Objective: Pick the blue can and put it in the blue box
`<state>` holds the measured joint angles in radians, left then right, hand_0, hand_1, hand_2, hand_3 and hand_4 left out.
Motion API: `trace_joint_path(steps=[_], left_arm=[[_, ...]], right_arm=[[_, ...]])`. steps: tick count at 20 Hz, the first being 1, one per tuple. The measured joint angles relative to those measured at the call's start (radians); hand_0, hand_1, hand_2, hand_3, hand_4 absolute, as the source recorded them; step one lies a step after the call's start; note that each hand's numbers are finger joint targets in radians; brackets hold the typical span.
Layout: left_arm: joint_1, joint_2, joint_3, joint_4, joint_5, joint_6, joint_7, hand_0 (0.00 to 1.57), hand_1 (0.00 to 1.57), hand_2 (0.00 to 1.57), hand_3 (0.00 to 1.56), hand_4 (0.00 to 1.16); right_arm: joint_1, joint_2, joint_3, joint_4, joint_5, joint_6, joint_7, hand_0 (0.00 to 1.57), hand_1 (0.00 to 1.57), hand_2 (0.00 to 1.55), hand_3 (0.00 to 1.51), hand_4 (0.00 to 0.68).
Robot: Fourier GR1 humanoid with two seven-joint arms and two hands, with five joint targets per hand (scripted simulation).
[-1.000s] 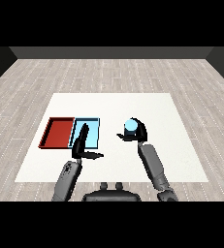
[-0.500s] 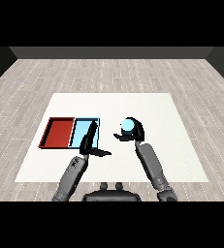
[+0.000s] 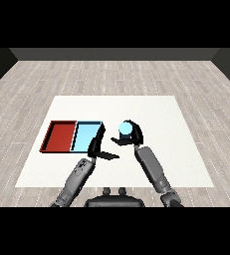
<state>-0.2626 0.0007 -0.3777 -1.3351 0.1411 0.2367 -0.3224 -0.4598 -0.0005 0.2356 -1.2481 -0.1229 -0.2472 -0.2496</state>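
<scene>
The blue can (image 3: 125, 130) is held upright above the white table (image 3: 151, 109), with my right hand (image 3: 133, 136) curled round it. It hangs just right of the light blue tray (image 3: 85, 136), which lies beside the red tray (image 3: 60, 136). My left hand (image 3: 97, 146) reaches over the blue tray's right edge with straight fingers and the thumb pointing right, holding nothing.
Both trays lie side by side at the table's left middle, with nothing inside them. Grey plank floor surrounds the table on all sides.
My right hand has carried the can leftward, closer to the blue tray. My left hand has moved right and forward to the blue tray's right edge.
</scene>
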Motion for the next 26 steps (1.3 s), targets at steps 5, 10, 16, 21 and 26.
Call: trace_joint_path(steps=[5, 10, 16, 21, 26], left_arm=[[-0.056, 0.0, -0.039, 0.071, 0.052, 0.041, -0.003, 0.0, 0.0, 0.0, 0.0, 0.0], [-0.114, -0.001, -0.089, 0.149, 0.124, 0.077, -0.028, 0.0, 0.0, 0.0, 0.0, 0.0], [-0.142, -0.001, -0.098, 0.214, 0.175, 0.076, -0.056, 0.0, 0.0, 0.0, 0.0, 0.0], [-0.143, -0.001, -0.148, 0.231, 0.207, 0.113, -0.073, 0.0, 0.0, 0.0, 0.0, 0.0], [-0.217, -0.001, -0.185, 0.284, 0.257, 0.157, -0.072, 0.0, 0.0, 0.0, 0.0, 0.0]], right_arm=[[0.015, 0.0, 0.033, -0.022, -0.019, -0.006, -0.003, 1.44, 1.44, 1.47, 1.38, 0.56], [-0.003, 0.0, 0.057, -0.015, -0.04, -0.012, -0.011, 1.43, 1.43, 1.46, 1.37, 0.552], [-0.019, -0.001, 0.075, 0.008, -0.062, -0.015, -0.027, 1.45, 1.45, 1.46, 1.37, 0.555], [-0.037, 0.0, 0.111, 0.006, -0.081, -0.039, -0.022, 1.42, 1.42, 1.46, 1.36, 0.559], [-0.034, 0.0, 0.129, 0.001, -0.089, -0.043, -0.033, 1.43, 1.43, 1.46, 1.37, 0.552]])
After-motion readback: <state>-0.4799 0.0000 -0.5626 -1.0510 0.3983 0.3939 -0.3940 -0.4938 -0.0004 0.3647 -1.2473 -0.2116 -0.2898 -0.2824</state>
